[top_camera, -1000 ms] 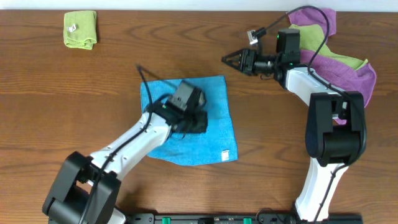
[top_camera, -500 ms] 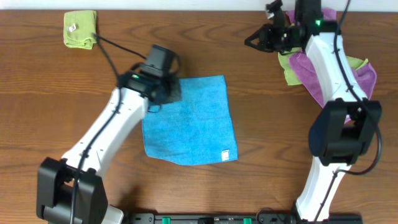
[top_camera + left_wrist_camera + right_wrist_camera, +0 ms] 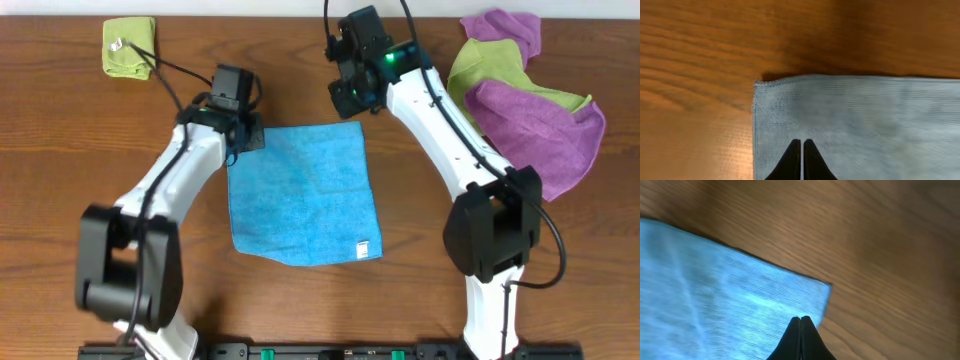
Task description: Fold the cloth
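Note:
The sky-blue cloth (image 3: 305, 195) lies flat and spread out on the wooden table, with its white tag (image 3: 363, 247) near the front right corner. My left gripper (image 3: 243, 140) hangs over the cloth's far left corner. In the left wrist view its fingertips (image 3: 801, 142) are pressed together just above the cloth (image 3: 865, 125), with nothing between them. My right gripper (image 3: 350, 108) is at the far right corner. In the right wrist view that gripper (image 3: 801, 318) is shut too, just inside the corner of the cloth (image 3: 715, 290).
A folded lime-green cloth (image 3: 130, 46) sits at the far left of the table. A heap of purple cloths (image 3: 540, 120) and lime-green cloths (image 3: 480, 68) lies at the far right, beside the right arm.
The left gripper has left the cloth's middle for its far left corner. The right arm swung from the heap to the far right corner, and its jaws closed.

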`<state>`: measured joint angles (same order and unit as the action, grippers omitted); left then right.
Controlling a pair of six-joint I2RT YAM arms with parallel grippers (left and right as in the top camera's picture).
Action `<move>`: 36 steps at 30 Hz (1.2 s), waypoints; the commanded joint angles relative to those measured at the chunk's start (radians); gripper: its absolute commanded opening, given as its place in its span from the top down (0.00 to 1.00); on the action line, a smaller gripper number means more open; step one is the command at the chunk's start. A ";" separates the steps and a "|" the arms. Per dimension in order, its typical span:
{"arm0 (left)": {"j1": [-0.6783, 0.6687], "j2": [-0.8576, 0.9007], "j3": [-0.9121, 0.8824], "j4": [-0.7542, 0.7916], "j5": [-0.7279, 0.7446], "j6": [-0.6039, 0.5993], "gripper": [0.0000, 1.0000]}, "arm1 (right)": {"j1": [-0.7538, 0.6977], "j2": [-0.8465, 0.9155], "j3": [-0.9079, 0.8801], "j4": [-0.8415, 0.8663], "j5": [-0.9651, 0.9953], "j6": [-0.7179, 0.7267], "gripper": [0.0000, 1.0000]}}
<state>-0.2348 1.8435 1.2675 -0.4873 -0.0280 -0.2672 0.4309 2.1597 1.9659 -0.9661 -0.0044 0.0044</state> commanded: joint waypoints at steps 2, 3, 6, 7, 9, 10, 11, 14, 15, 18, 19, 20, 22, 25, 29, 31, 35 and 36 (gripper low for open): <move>0.001 0.063 -0.008 0.060 -0.031 0.021 0.94 | -0.009 0.062 -0.048 0.005 0.052 0.033 0.99; 0.001 0.071 -0.008 0.074 -0.031 0.021 0.94 | -0.009 0.064 -0.051 0.005 0.047 0.033 0.99; 0.001 0.095 -0.008 0.111 -0.032 0.021 0.94 | -0.009 0.088 -0.053 0.006 0.024 0.032 0.99; 0.001 0.101 -0.008 0.119 -0.032 0.021 0.94 | -0.009 0.105 -0.053 0.010 0.022 0.032 0.99; 0.001 0.117 -0.008 0.126 -0.034 0.022 0.94 | -0.009 0.136 -0.053 0.014 0.004 0.032 0.99; 0.001 0.126 -0.008 0.126 -0.035 0.030 0.94 | -0.009 0.149 -0.053 0.017 -0.015 0.033 0.99; 0.001 0.132 -0.008 0.126 -0.036 0.040 0.94 | -0.009 0.161 -0.053 0.020 -0.032 0.033 0.99; 0.001 0.149 -0.008 0.130 -0.054 0.055 0.94 | -0.007 0.183 -0.053 0.035 -0.038 0.032 0.99; 0.001 0.154 -0.008 0.131 -0.066 0.055 0.94 | -0.006 0.190 -0.053 0.043 -0.038 0.032 0.99; 0.001 0.169 -0.008 0.140 -0.088 0.055 0.94 | -0.007 0.196 -0.053 0.076 -0.038 0.032 0.99; 0.001 0.173 -0.008 0.150 -0.088 0.055 0.94 | -0.009 0.197 -0.053 0.088 -0.038 0.032 0.99; 0.001 0.177 -0.008 0.159 -0.088 0.055 0.94 | -0.011 0.198 -0.053 0.097 -0.037 0.032 0.99; 0.001 0.182 -0.008 0.180 -0.088 0.055 0.94 | -0.016 0.199 -0.053 0.110 -0.037 0.032 0.99; 0.001 0.185 -0.008 0.190 -0.088 0.055 0.94 | -0.021 0.199 -0.054 0.118 -0.037 0.032 0.99; 0.001 0.186 -0.008 0.179 -0.087 0.055 0.94 | -0.026 0.210 -0.057 0.109 -0.038 0.032 0.99; 0.001 0.187 -0.008 0.168 -0.088 0.056 0.94 | -0.026 0.218 -0.057 0.098 -0.037 0.032 0.99; 0.001 0.193 -0.008 0.159 -0.114 0.066 0.94 | -0.026 0.233 -0.057 0.094 -0.038 0.032 0.99; 0.001 0.195 -0.008 0.159 -0.121 0.066 0.94 | -0.026 0.238 -0.057 0.095 -0.038 0.032 0.99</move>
<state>-0.2348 2.0109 1.2644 -0.3225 -0.1051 -0.2226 0.4141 2.3737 1.9163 -0.8703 -0.0338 0.0189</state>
